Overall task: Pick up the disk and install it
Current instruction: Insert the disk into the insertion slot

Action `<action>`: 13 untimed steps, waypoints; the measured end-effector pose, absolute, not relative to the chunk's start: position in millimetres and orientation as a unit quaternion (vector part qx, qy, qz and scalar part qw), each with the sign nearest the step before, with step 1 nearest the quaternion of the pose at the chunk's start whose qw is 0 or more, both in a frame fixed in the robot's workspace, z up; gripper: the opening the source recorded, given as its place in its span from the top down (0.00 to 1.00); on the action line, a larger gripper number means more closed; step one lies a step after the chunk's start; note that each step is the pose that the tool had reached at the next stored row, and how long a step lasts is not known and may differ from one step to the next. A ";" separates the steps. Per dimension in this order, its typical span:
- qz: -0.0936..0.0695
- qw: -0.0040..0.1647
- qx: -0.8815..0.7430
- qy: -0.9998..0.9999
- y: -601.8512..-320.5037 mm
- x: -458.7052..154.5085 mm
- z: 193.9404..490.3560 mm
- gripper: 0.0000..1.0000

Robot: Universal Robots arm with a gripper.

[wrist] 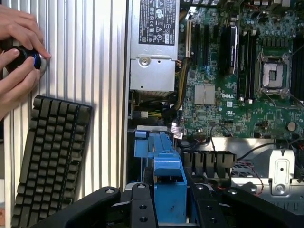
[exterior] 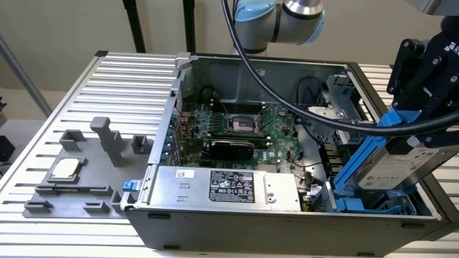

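Note:
The disk (exterior: 400, 167), a silver-grey drive with a white label in a bright blue frame, hangs tilted on edge over the drive bay (exterior: 358, 204) at the front corner of the open computer case (exterior: 287, 226), on the exterior view's right. My gripper (exterior: 412, 126) is shut on its upper end, black fingers on either side of the blue frame. In the wrist view the blue frame of the disk (wrist: 166, 175) sits between my fingers (wrist: 142, 209), and my gripper (wrist: 172, 206) looks down past it into the case.
Inside the case lie the motherboard (exterior: 237, 126) and a grey power supply (exterior: 226, 188). A grey fixture holding a small silver chip (exterior: 64, 169) sits on the ribbed table at the exterior view's left. A keyboard (wrist: 47, 156) and a person's hands (wrist: 19, 47) are beside the case.

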State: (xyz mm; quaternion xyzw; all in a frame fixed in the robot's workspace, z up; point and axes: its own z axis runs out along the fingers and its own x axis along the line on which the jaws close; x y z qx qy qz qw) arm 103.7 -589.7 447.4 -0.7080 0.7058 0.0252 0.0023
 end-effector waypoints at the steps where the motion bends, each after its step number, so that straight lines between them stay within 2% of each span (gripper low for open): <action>1: 0.025 0.002 -0.708 0.706 -589.7 103.7 446.8 0.68; 13: 0.025 0.002 -0.709 0.705 -588.1 104.5 439.9 0.68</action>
